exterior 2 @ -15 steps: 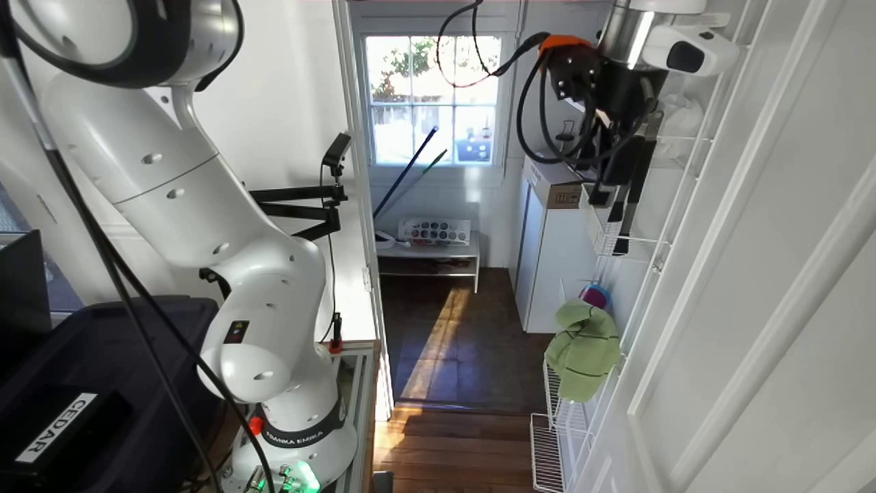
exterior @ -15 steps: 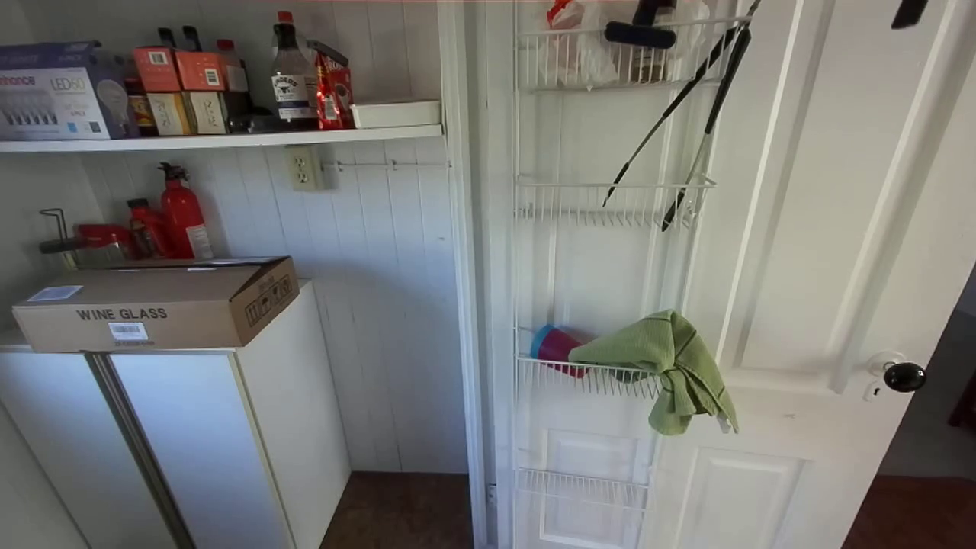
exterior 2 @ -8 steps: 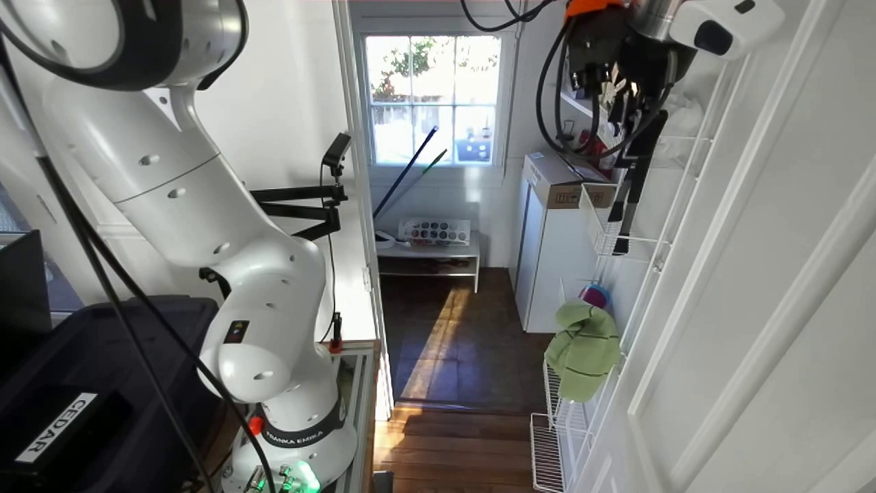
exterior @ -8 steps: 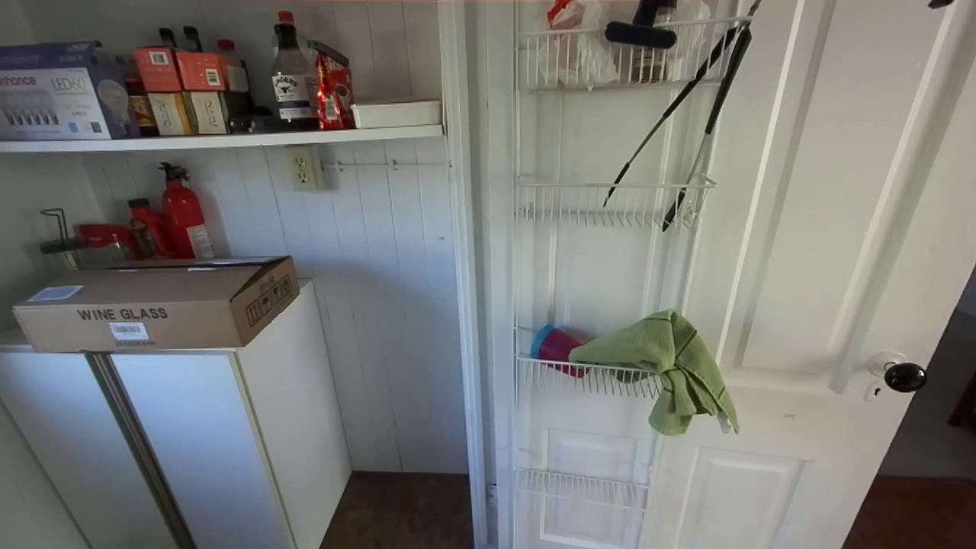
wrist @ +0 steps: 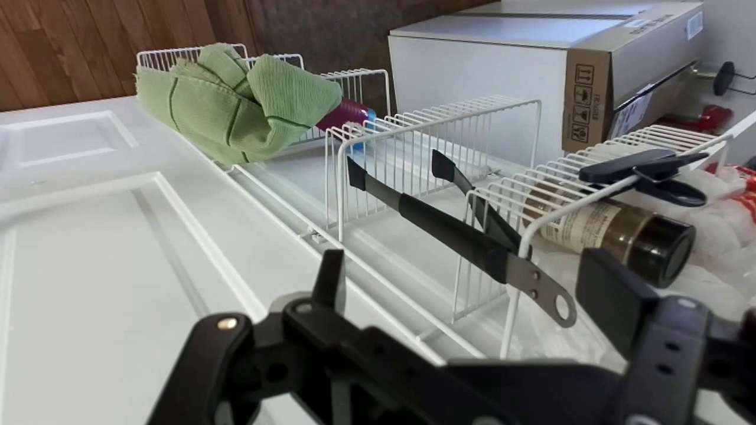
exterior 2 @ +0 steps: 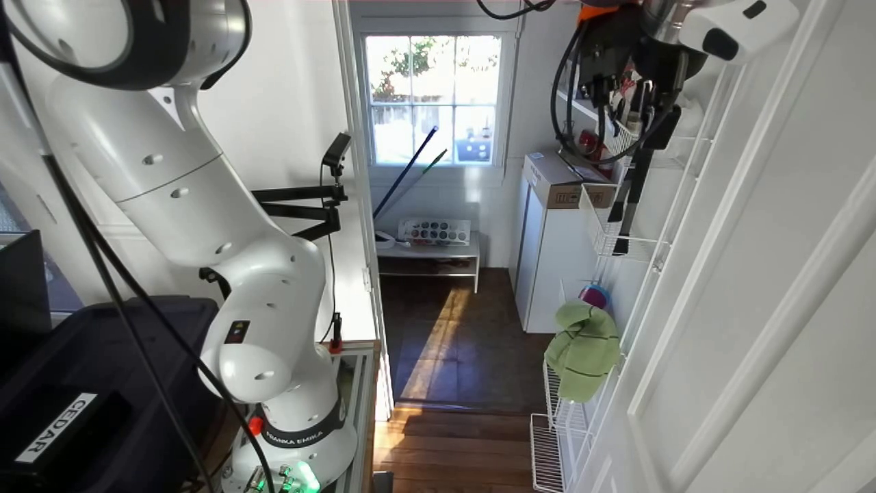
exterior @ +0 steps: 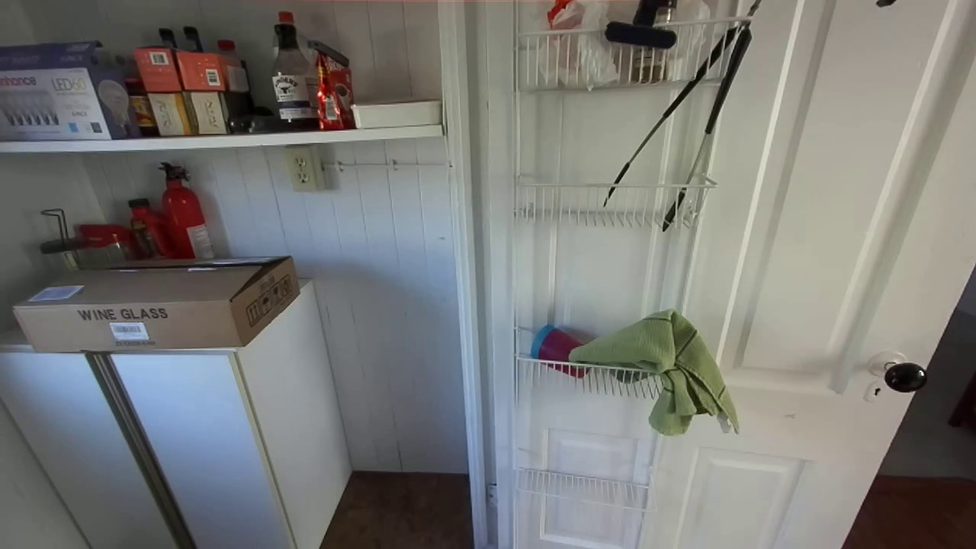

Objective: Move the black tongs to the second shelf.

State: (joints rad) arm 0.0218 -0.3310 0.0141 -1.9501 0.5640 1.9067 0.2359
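Observation:
The black tongs [exterior: 727,84] hang spread over the side of the top wire basket, joined end up. Their tips reach down to the second shelf [exterior: 572,185], a shallow white wire basket. The tongs also show in an exterior view [exterior 2: 639,177] and in the wrist view [wrist: 453,236], where their steel joined end with a hole points toward my gripper [wrist: 472,286]. My gripper is open, its two fingers wide apart on either side of that end and not closed on it. In an exterior view my gripper [exterior 2: 635,120] is above the tongs, partly behind its cables.
The top basket holds a short chunky dark object [wrist: 629,167], a brown bottle [wrist: 596,227] and plastic bags. Below the second shelf, a tier holds a green cloth [exterior: 656,358] and a purple cup [exterior: 560,347]. The white door [exterior: 793,191] stands close beside the rack.
In an exterior view my gripper has moved up and to the right, toward the door, clear of the tongs' lower part. The tongs, cloth and cup have not moved.

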